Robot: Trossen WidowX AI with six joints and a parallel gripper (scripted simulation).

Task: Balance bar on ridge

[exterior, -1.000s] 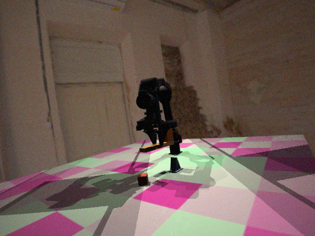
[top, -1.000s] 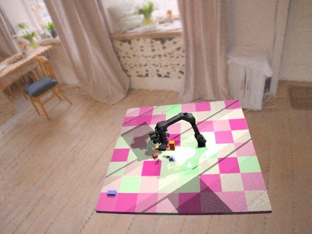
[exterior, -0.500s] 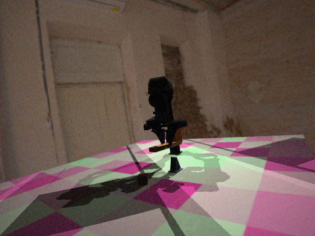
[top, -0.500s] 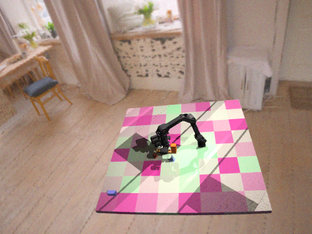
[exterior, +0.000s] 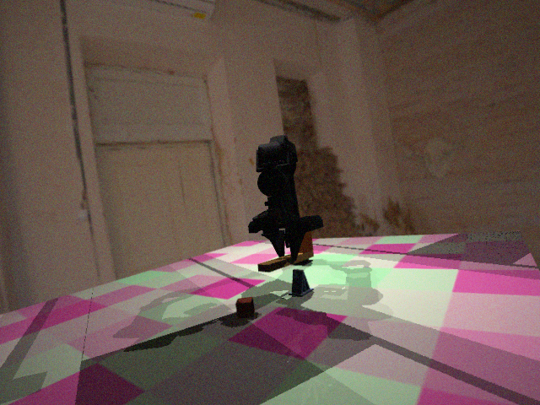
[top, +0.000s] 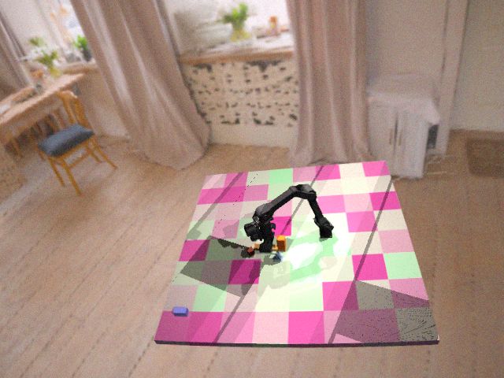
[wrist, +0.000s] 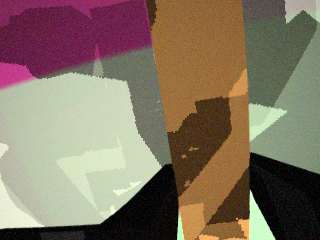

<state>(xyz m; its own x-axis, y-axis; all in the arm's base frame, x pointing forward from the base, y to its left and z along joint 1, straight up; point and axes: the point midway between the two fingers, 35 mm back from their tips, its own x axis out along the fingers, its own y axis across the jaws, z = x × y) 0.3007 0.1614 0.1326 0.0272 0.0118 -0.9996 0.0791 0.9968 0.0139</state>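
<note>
My gripper point(top: 260, 242) point(exterior: 285, 253) point(wrist: 209, 167) is shut on an orange-brown bar point(top: 280, 242) point(exterior: 272, 264) point(wrist: 205, 95) and holds it low over the checkered table point(top: 366, 284) point(exterior: 479, 314). One end of the bar looks taller and brighter orange. The wrist view shows the bar running away from the fingers over shaded tiles. The ridge point(top: 278, 255) point(exterior: 299, 283), a small dark blue wedge, stands upright on the table just in front of the gripper, apart from the bar. It is out of the wrist view. I cannot tell whether the bar's low end touches the table.
A small red-brown cube point(top: 250, 250) point(exterior: 245, 307) sits on the table near the ridge, on its left. A blue block point(top: 180, 311) lies near the front left corner. The arm's base point(top: 325, 232) stands right of the gripper.
</note>
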